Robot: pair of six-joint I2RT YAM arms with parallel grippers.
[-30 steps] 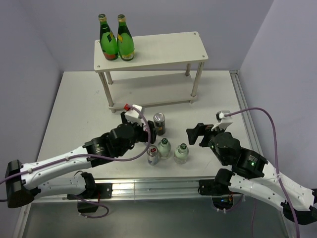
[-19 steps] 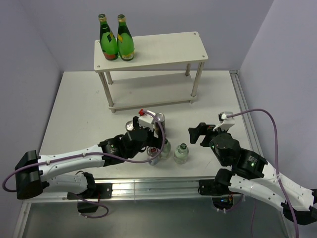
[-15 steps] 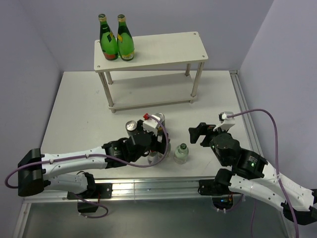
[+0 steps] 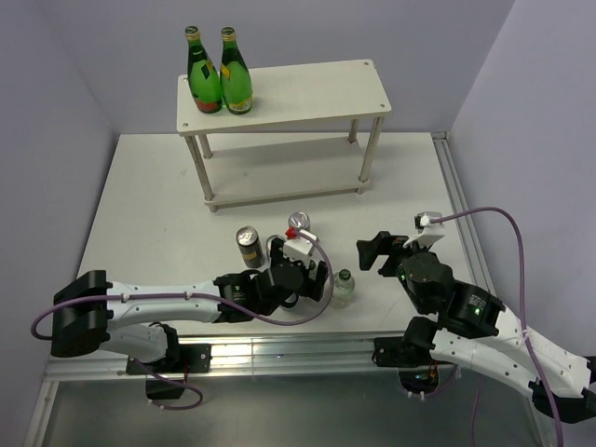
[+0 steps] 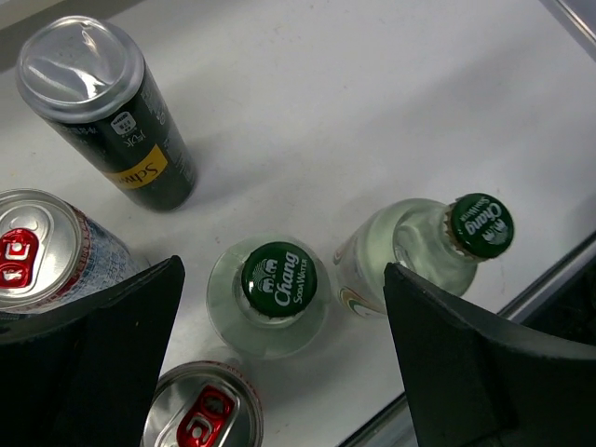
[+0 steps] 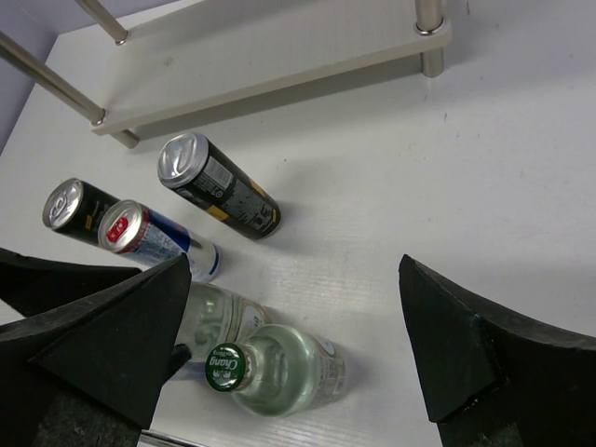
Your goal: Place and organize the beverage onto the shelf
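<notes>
On the worktop, well short of the shelf, the left end effector hangs with its fingers spread wide over the tight cluster of drinks. My worry is that a descending finger lands on the silver can crowding one side or the second bottle just beside the other, toppling it into the rest. The right end effector, also apart and holding nothing, sits beside that cluster, while the squat bottle directly beneath and between the left fingers stands upright, long axis vertical, green cap pointing straight up at the wrist
</notes>
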